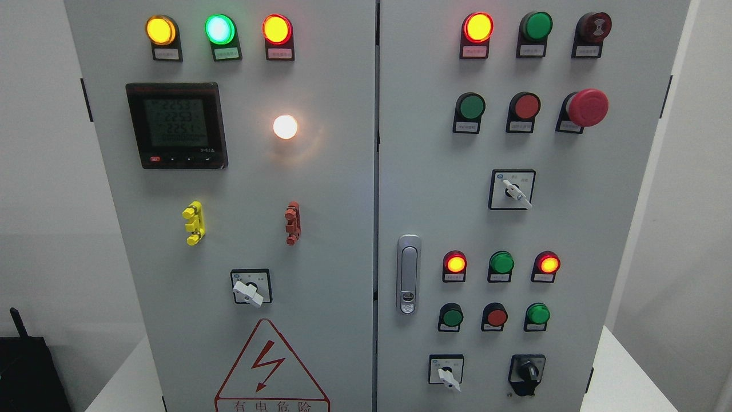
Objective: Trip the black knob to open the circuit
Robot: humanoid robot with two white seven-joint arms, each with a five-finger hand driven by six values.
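No hand in view, so its state can't be told. Black knob (526, 373) untouched, low on right door. Next: reach in, grip, twist it.

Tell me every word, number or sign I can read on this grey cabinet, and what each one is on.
"有电危险": under a red lightning bolt on the red-bordered triangular warning sign, low on the left door.
Rows of digits: on the black square digital meter, too blurred to read surely.
Small white label plates under the round lamps and buttons: too small to read.
Markings around the black rotary knob and the white selector switches: unreadable.
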